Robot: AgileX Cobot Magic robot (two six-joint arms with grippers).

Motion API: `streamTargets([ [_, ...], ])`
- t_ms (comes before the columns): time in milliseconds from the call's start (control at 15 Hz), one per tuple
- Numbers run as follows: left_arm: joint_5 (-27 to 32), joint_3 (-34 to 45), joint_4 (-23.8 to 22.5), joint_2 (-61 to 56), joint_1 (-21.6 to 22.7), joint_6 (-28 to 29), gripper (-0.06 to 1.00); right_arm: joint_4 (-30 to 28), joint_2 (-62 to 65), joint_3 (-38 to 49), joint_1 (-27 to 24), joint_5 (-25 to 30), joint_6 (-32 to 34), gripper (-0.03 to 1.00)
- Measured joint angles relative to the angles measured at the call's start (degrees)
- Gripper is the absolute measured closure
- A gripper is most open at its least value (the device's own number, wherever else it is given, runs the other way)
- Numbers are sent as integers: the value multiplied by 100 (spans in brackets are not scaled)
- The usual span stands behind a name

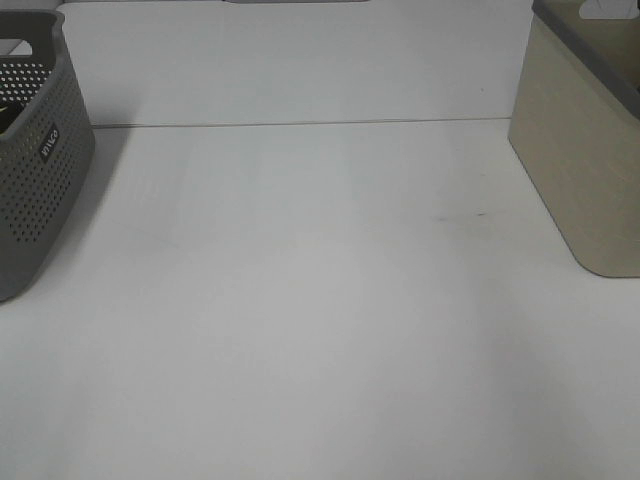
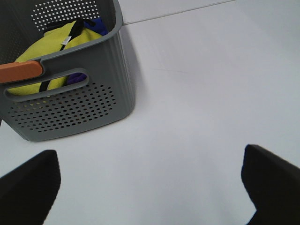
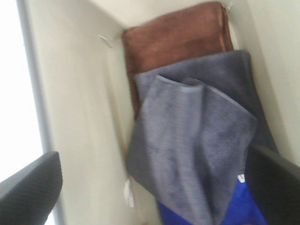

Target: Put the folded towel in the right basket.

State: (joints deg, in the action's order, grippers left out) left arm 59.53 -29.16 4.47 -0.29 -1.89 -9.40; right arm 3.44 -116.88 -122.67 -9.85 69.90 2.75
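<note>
In the right wrist view a grey towel (image 3: 197, 145), loosely folded, lies inside the beige right basket (image 3: 79, 117), on top of a brown towel (image 3: 178, 37) and a blue cloth (image 3: 234, 206). My right gripper (image 3: 150, 187) is above the basket's inside, open and empty, with the grey towel showing between its dark fingertips (image 3: 28, 187). My left gripper (image 2: 150, 183) is open and empty above the white table. Neither gripper shows in the exterior high view, where the beige basket (image 1: 580, 150) stands at the right edge.
A grey perforated basket (image 1: 35, 170) stands at the table's left edge; the left wrist view shows it (image 2: 79, 108) holding a yellow item (image 2: 51, 42) and a purple one. The white table (image 1: 320, 300) spreads between the two baskets.
</note>
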Motion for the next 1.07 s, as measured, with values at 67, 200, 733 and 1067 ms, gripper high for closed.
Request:
streamTargets([
  [67, 0, 0, 0, 0, 0, 0, -4, 29, 109, 0, 126, 0, 0, -2],
  [200, 0, 0, 0, 0, 0, 0, -4, 74, 298, 0, 407, 0, -11, -2],
  [733, 0, 0, 0, 0, 0, 0, -4, 80, 1490, 751, 1656, -6, -109, -2],
  [1067, 0, 0, 0, 0, 0, 0, -4, -6, 3071, 3048, 1656, -17, -109, -2],
])
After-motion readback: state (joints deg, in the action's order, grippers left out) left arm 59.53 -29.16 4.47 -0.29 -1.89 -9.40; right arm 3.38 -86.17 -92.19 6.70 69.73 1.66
